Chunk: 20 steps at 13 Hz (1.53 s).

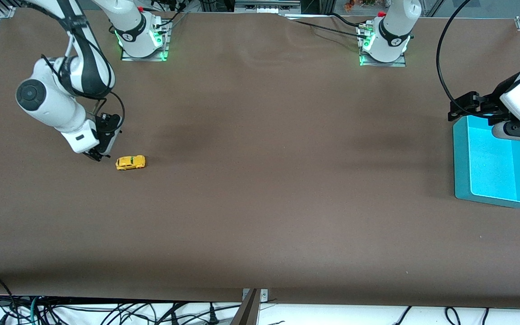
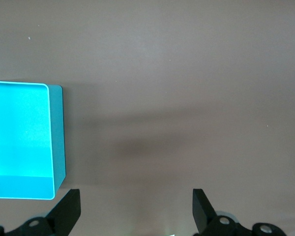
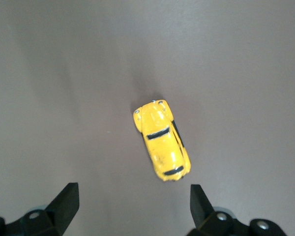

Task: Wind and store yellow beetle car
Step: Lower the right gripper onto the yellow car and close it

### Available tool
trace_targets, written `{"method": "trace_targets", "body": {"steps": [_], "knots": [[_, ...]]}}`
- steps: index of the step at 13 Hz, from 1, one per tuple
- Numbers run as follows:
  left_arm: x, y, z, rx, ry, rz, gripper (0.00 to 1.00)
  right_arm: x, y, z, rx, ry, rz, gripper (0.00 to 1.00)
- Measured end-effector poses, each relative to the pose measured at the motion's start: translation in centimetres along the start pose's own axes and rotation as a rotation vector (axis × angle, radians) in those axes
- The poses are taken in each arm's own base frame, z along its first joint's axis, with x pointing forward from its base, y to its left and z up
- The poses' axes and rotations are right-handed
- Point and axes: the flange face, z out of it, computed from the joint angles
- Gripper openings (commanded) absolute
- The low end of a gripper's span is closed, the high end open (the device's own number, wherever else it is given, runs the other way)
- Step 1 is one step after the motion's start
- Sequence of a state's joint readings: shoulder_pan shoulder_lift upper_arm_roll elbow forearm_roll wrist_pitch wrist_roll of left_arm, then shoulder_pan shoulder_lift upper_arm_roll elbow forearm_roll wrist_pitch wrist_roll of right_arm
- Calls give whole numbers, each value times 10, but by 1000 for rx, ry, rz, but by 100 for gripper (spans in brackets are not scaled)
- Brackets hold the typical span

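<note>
The yellow beetle car (image 1: 130,162) stands on its wheels on the brown table at the right arm's end. In the right wrist view it (image 3: 162,140) lies just ahead of the open fingers, apart from them. My right gripper (image 1: 96,155) is open and empty, low over the table right beside the car, not touching it. My left gripper (image 1: 465,108) is open and empty, held over the table at the edge of the cyan bin (image 1: 497,162); it waits. The bin's corner (image 2: 56,142) shows in the left wrist view.
The cyan bin stands empty at the left arm's end of the table. Both arm bases (image 1: 142,36) (image 1: 384,40) stand along the table's edge farthest from the front camera. Cables hang off the edge nearest the front camera.
</note>
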State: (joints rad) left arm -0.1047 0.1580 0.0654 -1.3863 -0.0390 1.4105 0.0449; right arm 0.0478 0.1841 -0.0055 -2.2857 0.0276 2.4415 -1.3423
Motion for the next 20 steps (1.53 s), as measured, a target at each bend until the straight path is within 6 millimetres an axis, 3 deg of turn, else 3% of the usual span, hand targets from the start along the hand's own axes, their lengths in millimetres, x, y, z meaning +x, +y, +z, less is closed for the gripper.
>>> {"method": "trace_targets", "body": {"steps": [4,7,8,11,13,14,17,20], "knots": [[0,0,0,0,0,0,100,1,9,53,-32,2,-150,100],[0,0,0,0,0,0,100,6,14,64,-45,5,-192,96],[0,0,0,0,0,0,100,9,14,65,-52,8,-204,82],[0,0,0,0,-1,0,100,12,14,71,-56,10,-215,27],[0,0,1,0,-1,0,100,16,13,72,-56,13,-223,5],[0,0,1,0,-1,0,100,18,13,71,-58,15,-227,0],[0,0,1,0,-1,0,100,26,14,68,-67,21,-242,0],[0,0,1,0,-1,0,100,60,16,53,-85,46,-294,0]]}}
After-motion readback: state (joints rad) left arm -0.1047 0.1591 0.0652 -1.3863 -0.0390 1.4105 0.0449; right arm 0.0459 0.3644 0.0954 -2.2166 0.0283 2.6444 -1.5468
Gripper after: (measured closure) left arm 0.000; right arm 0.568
